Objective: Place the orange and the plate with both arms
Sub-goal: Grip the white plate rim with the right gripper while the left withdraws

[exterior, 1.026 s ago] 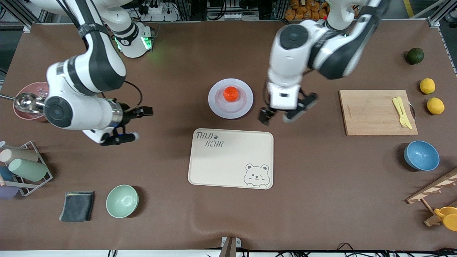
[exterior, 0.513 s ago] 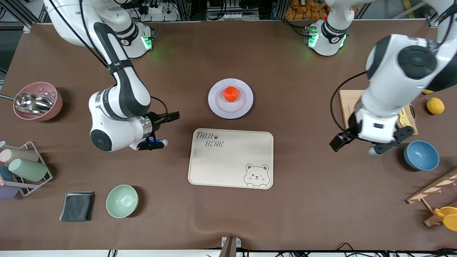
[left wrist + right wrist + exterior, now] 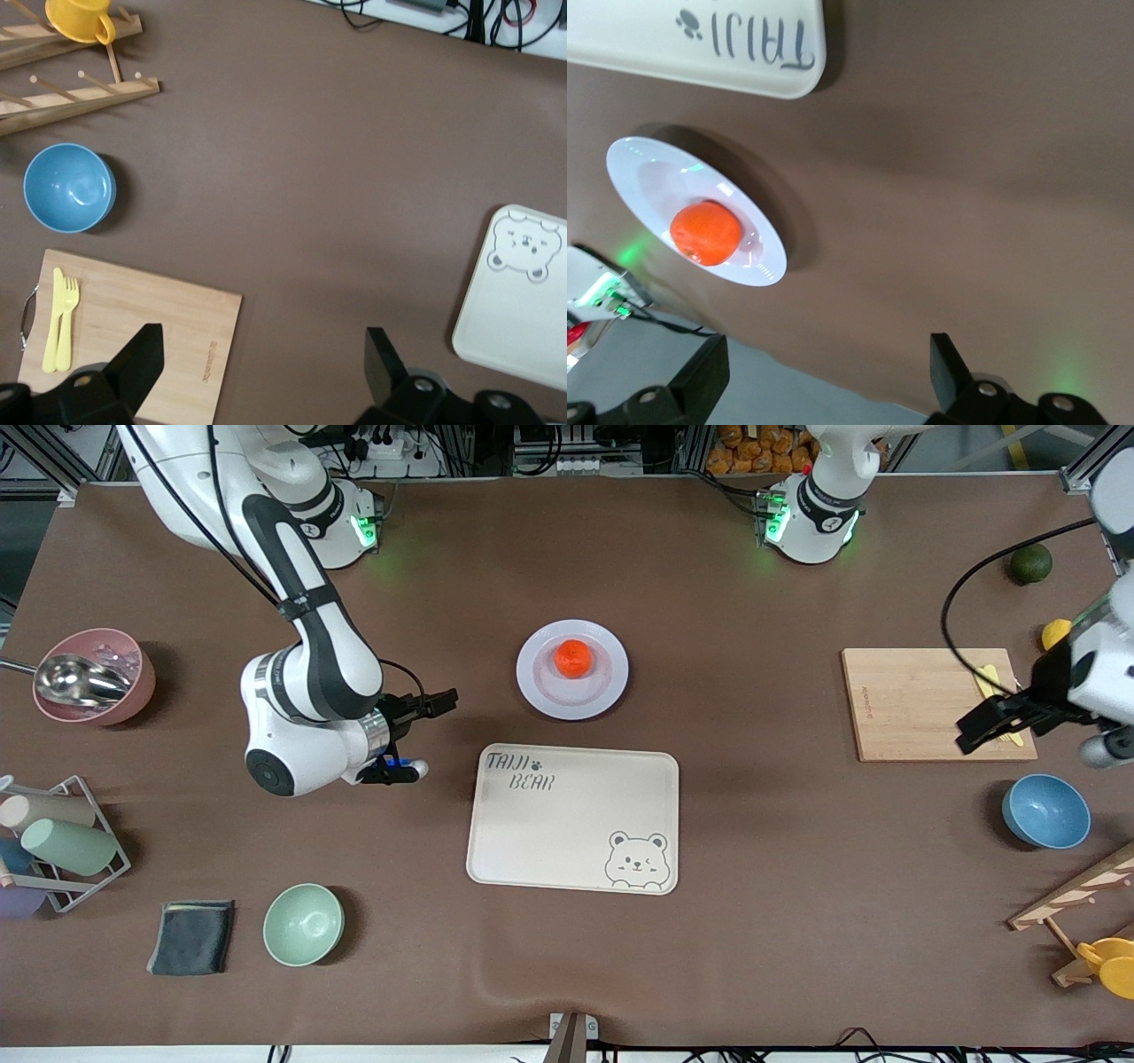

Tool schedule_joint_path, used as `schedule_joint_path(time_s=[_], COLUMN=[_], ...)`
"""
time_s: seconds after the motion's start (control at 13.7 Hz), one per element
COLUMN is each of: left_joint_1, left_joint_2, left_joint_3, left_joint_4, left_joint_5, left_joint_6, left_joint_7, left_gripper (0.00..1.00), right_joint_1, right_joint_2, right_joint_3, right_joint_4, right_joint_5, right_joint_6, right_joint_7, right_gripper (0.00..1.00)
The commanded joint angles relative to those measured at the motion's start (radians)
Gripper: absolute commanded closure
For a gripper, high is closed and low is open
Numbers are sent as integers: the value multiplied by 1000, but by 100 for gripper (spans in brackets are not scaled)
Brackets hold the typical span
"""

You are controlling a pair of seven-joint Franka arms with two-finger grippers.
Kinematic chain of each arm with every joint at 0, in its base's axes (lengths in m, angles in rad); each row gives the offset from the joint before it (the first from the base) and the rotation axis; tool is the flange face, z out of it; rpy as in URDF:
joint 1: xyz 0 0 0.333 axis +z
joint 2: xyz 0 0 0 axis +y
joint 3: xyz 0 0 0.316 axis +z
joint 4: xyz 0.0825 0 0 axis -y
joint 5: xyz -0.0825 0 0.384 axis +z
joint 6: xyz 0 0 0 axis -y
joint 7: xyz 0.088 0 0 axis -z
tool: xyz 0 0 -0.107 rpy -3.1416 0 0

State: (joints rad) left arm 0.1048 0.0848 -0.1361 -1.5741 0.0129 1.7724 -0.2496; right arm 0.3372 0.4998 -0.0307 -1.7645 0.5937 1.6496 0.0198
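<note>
Both hands agape, empty: left hand [image 3: 1032, 731], right hand [image 3: 423, 735].

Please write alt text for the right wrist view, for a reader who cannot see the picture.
An orange lies on a pale round plate on a brown table. A corner of a cream tray printed with dark letters lies close to the plate. The open right gripper hangs above the bare tablecloth, holding nothing.

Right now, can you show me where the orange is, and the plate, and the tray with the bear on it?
orange [image 3: 573, 657], front view, middle of the fruit, sitting on the plate.
plate [image 3: 540, 691], front view, bare part of its rim.
bear tray [image 3: 567, 824], front view, bare middle of the tray.
</note>
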Motion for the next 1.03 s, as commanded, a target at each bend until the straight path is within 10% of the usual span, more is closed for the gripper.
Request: schedule_joint_path(time_s=[0.0, 0.95], left_joint_1=[-22, -25], left_joint_2=[-48, -135], left_joint_3=[78, 72], left_joint_4=[-3, -46], left_joint_5=[-80, -65], left_joint_6=[-80, -208], left_joint_7=[107, 122], left_gripper=[0, 0], right_joint_1=[29, 210], right_joint_2=[-78, -95], right_joint_3=[-8, -8], right_joint_4=[-120, -279], right_joint_5=[41, 214], right_joint_6=[85, 303], right_joint_7=[-34, -41], right_gripper=[0, 0])
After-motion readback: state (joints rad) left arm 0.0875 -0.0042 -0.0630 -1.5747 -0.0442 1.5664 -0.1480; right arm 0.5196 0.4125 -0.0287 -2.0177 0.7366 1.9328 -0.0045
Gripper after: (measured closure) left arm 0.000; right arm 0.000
